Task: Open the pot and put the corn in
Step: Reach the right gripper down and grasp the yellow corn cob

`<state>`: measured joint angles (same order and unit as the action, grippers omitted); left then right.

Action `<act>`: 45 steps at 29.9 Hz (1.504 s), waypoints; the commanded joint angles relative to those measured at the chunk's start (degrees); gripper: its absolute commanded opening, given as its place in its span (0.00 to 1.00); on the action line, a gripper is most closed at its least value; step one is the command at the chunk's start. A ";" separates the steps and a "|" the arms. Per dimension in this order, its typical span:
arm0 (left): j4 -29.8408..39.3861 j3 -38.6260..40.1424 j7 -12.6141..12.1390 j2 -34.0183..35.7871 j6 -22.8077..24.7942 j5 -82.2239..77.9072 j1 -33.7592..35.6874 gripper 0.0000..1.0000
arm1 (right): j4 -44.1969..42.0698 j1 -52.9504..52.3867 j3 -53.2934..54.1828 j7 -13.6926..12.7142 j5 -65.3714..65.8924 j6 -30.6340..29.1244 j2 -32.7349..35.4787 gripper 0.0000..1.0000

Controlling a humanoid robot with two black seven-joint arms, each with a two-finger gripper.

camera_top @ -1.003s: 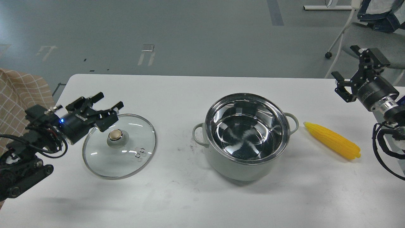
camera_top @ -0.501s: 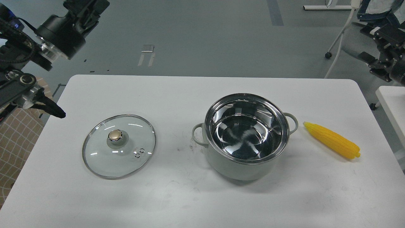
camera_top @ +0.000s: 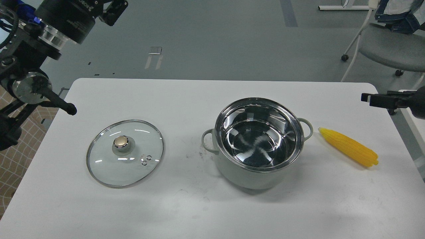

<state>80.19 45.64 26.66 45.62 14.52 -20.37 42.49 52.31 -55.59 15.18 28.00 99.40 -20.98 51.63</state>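
On the white table (camera_top: 206,212), seen from the head, the pot (camera_top: 260,176) stands uncovered a little right of the middle, its shiny steel inside bare and its two loop handles pointing left and right. Right of it, apart from the nearer handle, the corn (camera_top: 348,147) lies flat on the tabletop, its pointed end toward the pot and its blunt end toward the table's right edge. Well to the left of the pot, the glass lid (camera_top: 125,153) rests flat on the table with its metal knob up. The left gripper (camera_top: 113,11) is raised at the top left corner, above the floor beyond the table and cut by the frame edge, so whether its fingers are apart or together cannot be told. The right gripper (camera_top: 372,98) shows only as a dark, thin shape at the right edge, above the table's far right corner; its state cannot be told either. Neither touches anything.
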 commanded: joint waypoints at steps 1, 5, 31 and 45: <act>1.19 0.24 -0.03 -0.26 0.07 -0.10 -1.17 0.93 | -0.10 -0.13 -3.30 0.00 6.48 0.59 -1.61 1.00; 1.90 1.29 -0.91 -1.14 -0.11 -0.28 -2.14 0.93 | -0.45 -0.22 -6.38 0.00 13.52 1.47 -5.13 1.00; 4.45 4.90 -1.61 -1.67 -0.19 -0.81 -8.38 0.93 | -11.53 0.39 -18.08 0.00 20.83 6.21 -17.79 0.30; 5.15 5.95 -2.58 -1.76 -0.19 -2.04 -9.18 0.93 | 0.16 -14.97 -17.99 0.00 15.30 7.27 -9.44 0.08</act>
<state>85.38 51.53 24.21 43.96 14.25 -22.21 33.25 49.22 -65.38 -2.54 27.99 117.03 -13.05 40.69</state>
